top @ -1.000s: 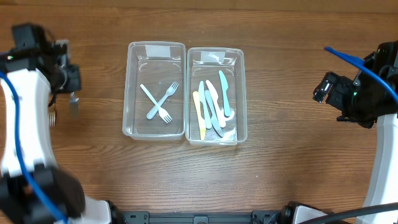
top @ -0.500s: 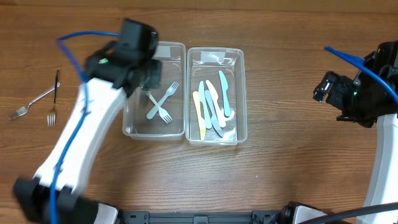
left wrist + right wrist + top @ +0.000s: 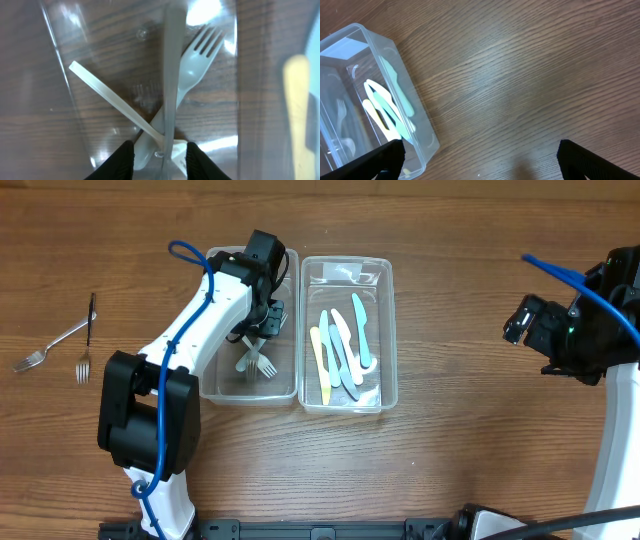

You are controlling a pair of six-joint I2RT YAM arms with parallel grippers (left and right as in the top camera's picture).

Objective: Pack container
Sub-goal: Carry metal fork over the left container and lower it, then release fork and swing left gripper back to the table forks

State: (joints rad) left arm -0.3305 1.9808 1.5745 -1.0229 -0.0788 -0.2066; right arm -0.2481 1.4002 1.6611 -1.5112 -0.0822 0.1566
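We see the left gripper (image 3: 160, 157) reaching into the left clear container (image 3: 225, 280), its fingers parted with a gap on either side of a grey utensil (image 3: 170, 75), so nothing is clasped. The utensil lies along the container's length, with its visible end pointing toward the bench's (image 3: 480, 460) far edge and its other end hidden. It rests across two crossed pale forks (image 3: 195, 65). Pastel knives (image 3: 345, 345) fill the right container (image 3: 390, 330). Two metal forks (image 3: 45, 348) lie near the bench's left edge. The right gripper (image 3: 480, 160) hangs spread wide, empty.
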